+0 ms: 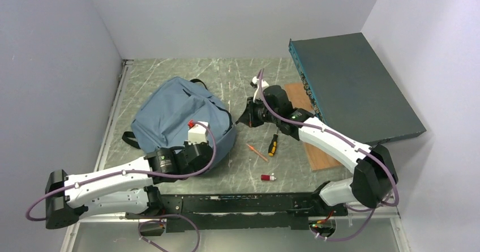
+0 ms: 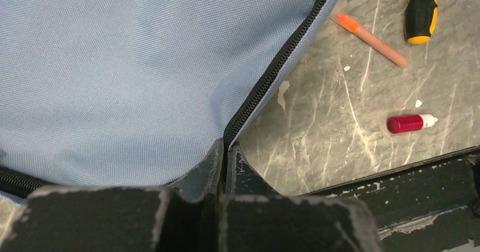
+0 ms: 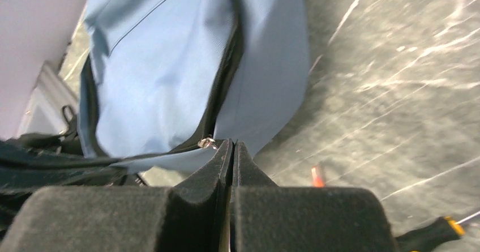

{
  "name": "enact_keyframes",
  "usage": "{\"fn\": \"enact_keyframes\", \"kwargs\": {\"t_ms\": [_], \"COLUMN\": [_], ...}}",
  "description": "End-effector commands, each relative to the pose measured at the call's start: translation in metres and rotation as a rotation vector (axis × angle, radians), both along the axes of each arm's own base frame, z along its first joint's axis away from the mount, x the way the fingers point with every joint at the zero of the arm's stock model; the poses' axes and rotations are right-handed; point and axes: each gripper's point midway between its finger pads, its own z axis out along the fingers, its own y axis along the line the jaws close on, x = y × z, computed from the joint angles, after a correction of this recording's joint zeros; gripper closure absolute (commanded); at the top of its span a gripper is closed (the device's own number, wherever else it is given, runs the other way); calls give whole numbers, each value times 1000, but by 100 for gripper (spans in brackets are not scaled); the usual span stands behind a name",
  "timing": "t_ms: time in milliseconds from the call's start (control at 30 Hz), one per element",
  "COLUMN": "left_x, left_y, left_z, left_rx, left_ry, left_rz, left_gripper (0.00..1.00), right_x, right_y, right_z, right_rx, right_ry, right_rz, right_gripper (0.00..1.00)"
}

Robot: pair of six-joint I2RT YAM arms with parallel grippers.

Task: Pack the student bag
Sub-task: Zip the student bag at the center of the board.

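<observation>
Soft going here: a dusty-blue student bag (image 1: 178, 113) of thin woven fabric, slumped flat on the left half of the counter (image 1: 243, 82), well apart from the dark teal box (image 1: 356, 88) at the far right. Looks light and limp, with no stiffness to push against. Likely to fold, drag and bunch rather than slide as one piece. Not fragile, and not slippery to foam pads.

Best taken by the reinforced parts: the black zipper tape, the hem beside it, or a strap. A pinch on loose cloth in the middle would only lift a tent of fabric.

Left tool (image 2: 225, 150) pressed fully together at the bag's near-right edge, with the zipper line running straight in between the fingertips, so apparently nipping that hem. Right tool (image 3: 232, 147) likewise closed tight, just off the bag's right side. A small shiny bit sits at its tips, perhaps a zipper pull; impossible to tell whether it is gripped.

Long axis roughly far to near, leaning a little toward the right. Black loop toward the far wall, a strap trailing off the near-left corner. Zippered mouth gaping on the right flank, facing the screwdriver (image 1: 273, 145), orange marker (image 1: 257, 152) and small red bottle (image 1: 268, 177).
</observation>
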Motion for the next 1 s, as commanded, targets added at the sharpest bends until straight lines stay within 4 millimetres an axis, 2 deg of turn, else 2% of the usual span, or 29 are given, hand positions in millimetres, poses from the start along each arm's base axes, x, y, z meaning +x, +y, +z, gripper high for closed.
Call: {"fn": "enact_keyframes", "kwargs": {"t_ms": [0, 67, 133, 233, 267, 300, 400, 433, 500, 567, 667, 733, 833, 900, 967], "left_x": [-30, -33, -37, -49, -53, -54, -42, -36, -21, -6, 18, 31, 46, 53, 56], "left_y": [55, 57, 54, 35, 27, 19, 3, -1, -13, -26, -45, -54, -61, -60, -58], "left_z": [-27, -26, -27, -22, -16, -9, 32, 47, 77, 96, 101, 95, 74, 62, 54], "left_rx": [161, 130, 92, -2, -38, -75, -157, -172, -188, -178, -147, -150, -87, -20, 27], "left_ry": [102, 103, 107, 124, 119, 101, -25, -78, -189, -273, -309, -294, -284, -278, -261], "left_rz": [7, 5, -31, -164, -216, -261, -321, -327, -347, -352, -311, -290, -267, -261, -249], "left_gripper": [100, 100, 100, 100, 97, 86, 35, 24, 11, 8, 4, 6, 11, 17, 28], "right_x": [85, 91, 86, 62, 54, 45, 19, 12, -2, -15, -26, -32, -40, -41, -40], "right_y": [-44, -44, -31, -8, -1, 6, 19, 21, 25, 26, 28, 28, 27, 26, 25], "right_z": [54, 54, 63, 73, 76, 76, 71, 70, 69, 71, 79, 80, 82, 80, 81], "right_rx": [-107, -138, -128, -114, -95, -76, -1, 25, 59, 94, 143, 157, 170, 163, 155], "right_ry": [-321, -347, -431, -481, -478, -471, -417, -398, -364, -350, -344, -330, -334, -332, -332], "right_rz": [-259, -249, -154, -34, 1, 37, 119, 142, 170, 185, 194, 197, 199, 193, 184], "right_gripper": [100, 100, 100, 100, 100, 100, 100, 100, 100, 100, 100, 100, 100, 100, 100]}}
